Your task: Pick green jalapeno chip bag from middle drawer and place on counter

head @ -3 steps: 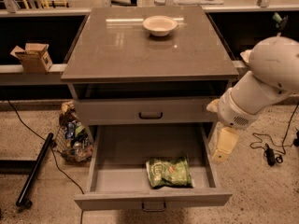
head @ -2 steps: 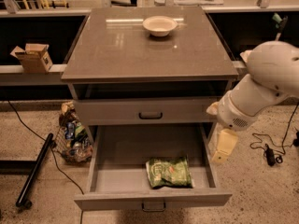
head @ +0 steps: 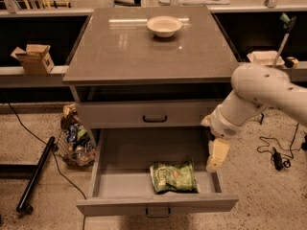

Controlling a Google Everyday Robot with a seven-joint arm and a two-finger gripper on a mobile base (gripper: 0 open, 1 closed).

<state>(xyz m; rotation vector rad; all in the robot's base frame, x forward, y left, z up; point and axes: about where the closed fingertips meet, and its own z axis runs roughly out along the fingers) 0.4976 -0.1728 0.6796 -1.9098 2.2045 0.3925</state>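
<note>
The gripper (head: 217,155) hangs pointing downward at the right wall of the open middle drawer (head: 153,205); it is fully open. It is just right of the green jalapeno chip bag (head: 173,177) and apart from it. The bag lies flat on the drawer floor, near the front and right of centre. The white arm (head: 261,94) enters from the right. Above, the counter (head: 124,47) carries a white bowl (head: 164,26).

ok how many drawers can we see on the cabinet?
2: a shut shallow drawer under the counter, the open middle drawer below it, with the hand at its right wall. Another may be hidden below.
</note>
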